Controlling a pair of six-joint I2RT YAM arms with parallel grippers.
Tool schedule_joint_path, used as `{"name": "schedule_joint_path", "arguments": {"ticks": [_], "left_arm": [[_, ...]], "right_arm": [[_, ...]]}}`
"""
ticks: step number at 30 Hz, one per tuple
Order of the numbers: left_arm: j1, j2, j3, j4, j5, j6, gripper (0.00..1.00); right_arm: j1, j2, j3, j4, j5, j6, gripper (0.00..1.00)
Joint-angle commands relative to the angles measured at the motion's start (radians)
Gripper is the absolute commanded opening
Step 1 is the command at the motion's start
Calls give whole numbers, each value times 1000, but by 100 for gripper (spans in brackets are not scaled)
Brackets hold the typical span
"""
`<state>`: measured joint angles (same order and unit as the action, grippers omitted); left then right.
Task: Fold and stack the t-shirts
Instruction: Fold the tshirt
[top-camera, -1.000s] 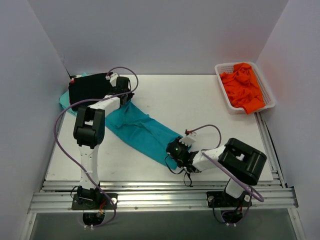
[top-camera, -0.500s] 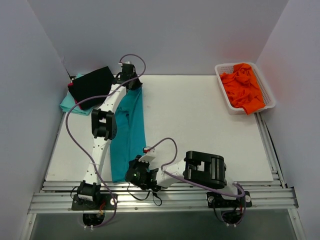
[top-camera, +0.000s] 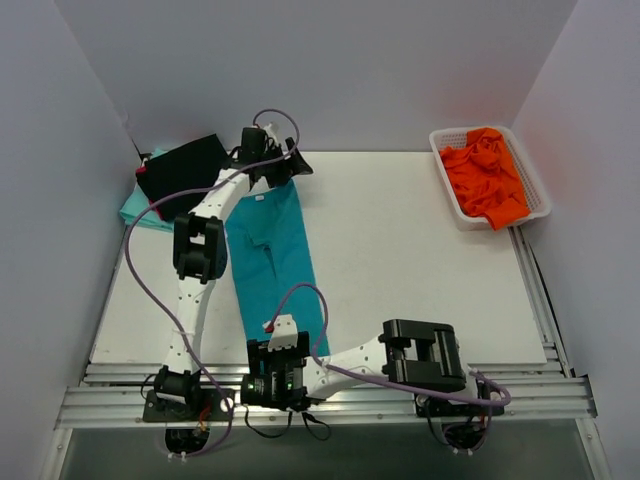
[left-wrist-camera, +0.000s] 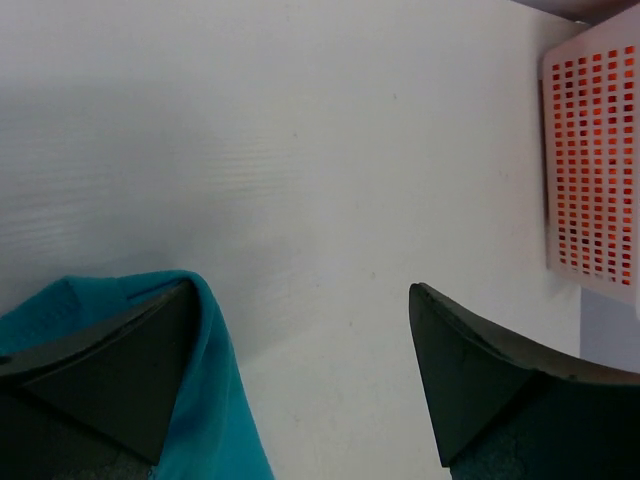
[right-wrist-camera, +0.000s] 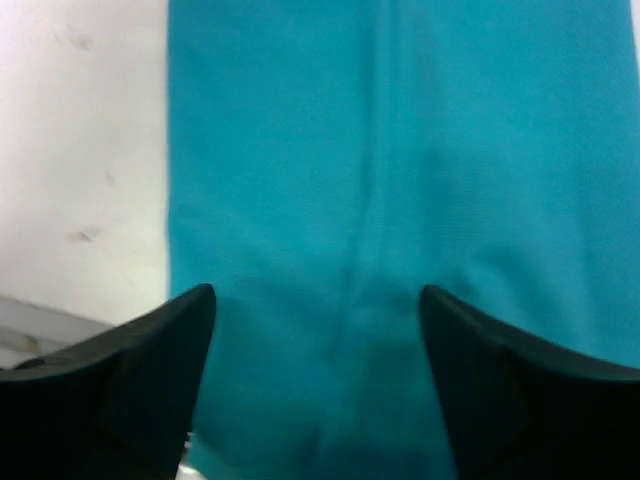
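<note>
A teal t-shirt (top-camera: 272, 262) lies folded into a long strip on the table, running from the far edge toward the near edge. My left gripper (top-camera: 287, 166) is at its far end, open; in the left wrist view (left-wrist-camera: 300, 292) a fold of the teal cloth (left-wrist-camera: 205, 385) still leans on the left finger. My right gripper (top-camera: 279, 372) is open over the shirt's near end (right-wrist-camera: 400, 150), nothing clamped. At the far left, a black t-shirt (top-camera: 180, 168) rests on another teal one (top-camera: 138, 210). Orange t-shirts (top-camera: 487, 175) fill the basket.
The white mesh basket (top-camera: 446, 172) stands at the far right corner, by the right wall, and also shows in the left wrist view (left-wrist-camera: 595, 150). Metal rails (top-camera: 330, 395) run along the near edge, under the right gripper. White table (top-camera: 400, 250) lies between the shirt and the basket.
Both arms swung the teal shirt from a diagonal to a straight near-far line. The right arm moved left to the near edge. Both grippers then opened and let the cloth go.
</note>
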<state>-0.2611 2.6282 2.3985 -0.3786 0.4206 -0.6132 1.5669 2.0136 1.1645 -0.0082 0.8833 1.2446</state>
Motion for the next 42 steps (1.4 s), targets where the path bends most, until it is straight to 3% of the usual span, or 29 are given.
{"name": "schedule_joint_path", "arguments": {"ticks": [1,3,4,11,15,17,19,23,25,31,42], "left_arm": [[20,-270,-85,176,70,23,94],[39,-331,-150,190,60,30,94],[46,-385,-168,193,58,35,94],[100,-497,-243,124,92,99,94],[105,-475,-182,-23,80,199,94],[106,-473,-177,-81,11,208,94],[114,-523,-293,-47,-20,170,94],[128,-674,-623,205,-22,113,94],[134,-743,-765,254,-31,92,94],[135,-830,-949,362,-29,82,94],[135,-838,-1055,437,-31,93,95]], "right_arm": [[9,-105,27,-372,71,-45,83],[-4,-163,67,-419,106,-91,99],[-8,-177,113,-432,147,-105,100],[-132,-259,257,-311,118,-379,100],[-264,-297,264,-105,48,-589,98],[-353,-296,247,35,-76,-648,89],[-518,-239,256,74,-189,-660,73],[-712,-84,335,166,-338,-689,20],[-763,8,372,194,-441,-700,0],[-824,227,592,174,-562,-728,0],[-824,344,678,212,-632,-702,0]]}}
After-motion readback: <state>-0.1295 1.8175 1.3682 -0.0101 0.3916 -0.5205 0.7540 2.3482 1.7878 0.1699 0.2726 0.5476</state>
